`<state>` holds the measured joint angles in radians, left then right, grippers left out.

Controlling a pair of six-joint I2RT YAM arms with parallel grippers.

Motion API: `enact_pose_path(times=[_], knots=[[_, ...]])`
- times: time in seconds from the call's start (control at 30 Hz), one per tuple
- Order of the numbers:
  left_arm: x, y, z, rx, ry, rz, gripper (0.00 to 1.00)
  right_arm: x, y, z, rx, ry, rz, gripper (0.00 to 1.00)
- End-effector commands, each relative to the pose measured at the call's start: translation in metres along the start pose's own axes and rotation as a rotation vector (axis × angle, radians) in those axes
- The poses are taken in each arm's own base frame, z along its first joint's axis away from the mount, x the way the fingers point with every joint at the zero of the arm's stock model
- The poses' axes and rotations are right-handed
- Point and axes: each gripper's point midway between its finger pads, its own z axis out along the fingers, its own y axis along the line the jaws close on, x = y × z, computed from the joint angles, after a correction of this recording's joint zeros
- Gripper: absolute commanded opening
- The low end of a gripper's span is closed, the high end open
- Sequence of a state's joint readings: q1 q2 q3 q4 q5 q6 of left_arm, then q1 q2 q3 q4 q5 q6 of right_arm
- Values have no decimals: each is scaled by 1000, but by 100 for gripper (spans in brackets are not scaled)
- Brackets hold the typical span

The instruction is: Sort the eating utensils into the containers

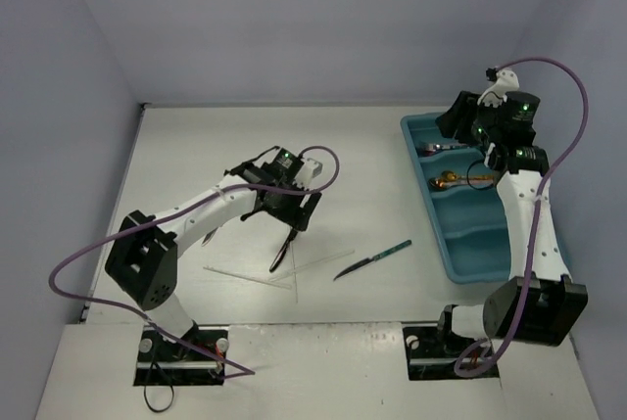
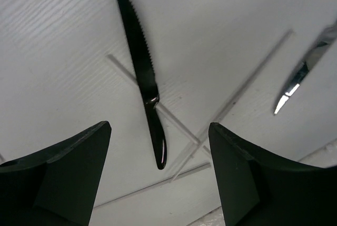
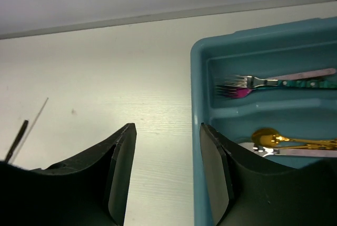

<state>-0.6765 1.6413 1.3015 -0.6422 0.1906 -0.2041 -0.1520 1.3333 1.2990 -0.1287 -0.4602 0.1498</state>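
A: Eating utensils (image 1: 281, 252), where are they?

B: Split. In the top view, five lie on the white table (image 1: 196, 146) at lower centre: a black knife (image 2: 143, 68), a teal-handled knife (image 1: 377, 257) to its right, and three thin white sticks (image 2: 179, 126), one crossing beneath the black knife. The rest are in the teal tray (image 1: 409, 128) at the right.

A: Which compartments?

B: The forks (image 3: 253, 82), one pink-handled and one teal-handled, lie in the uppermost compartment. A gold spoon (image 3: 268, 138) lies in the next one down, with a silver piece just below it.

A: The left gripper (image 2: 159, 127)?

B: Its jaws are spread wide above the black knife's handle, at the bottom of the wrist view. They grip nothing.

A: And the right gripper (image 3: 168, 128)?

B: At the tray's upper left corner in the top view. Its jaws are parted and empty, one finger over the table, the other over the tray's rim.
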Motion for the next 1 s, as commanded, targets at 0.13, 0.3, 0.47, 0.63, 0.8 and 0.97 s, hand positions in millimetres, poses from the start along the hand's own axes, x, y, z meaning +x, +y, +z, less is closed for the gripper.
enact_pose_path(times=[0.13,0.3,0.47,0.63,0.8,0.97], knots=[[26,53,-14,-198,-66,-211,66,-1,-5,-21,32,-58,-223,49],[35,44,-8,-122,-42,-204,65,9,-8,-15,33,-31,-214,48],[48,33,5,-65,0,-176,63,9,-10,-7,34,-18,-181,47],[53,26,15,-17,27,-168,60,12,-11,-7,36,-12,-181,47],[54,18,24,6,59,-144,59,14,-12,-5,35,-7,-178,47],[54,10,32,16,82,-113,59,15,-13,-4,37,-2,-176,47]])
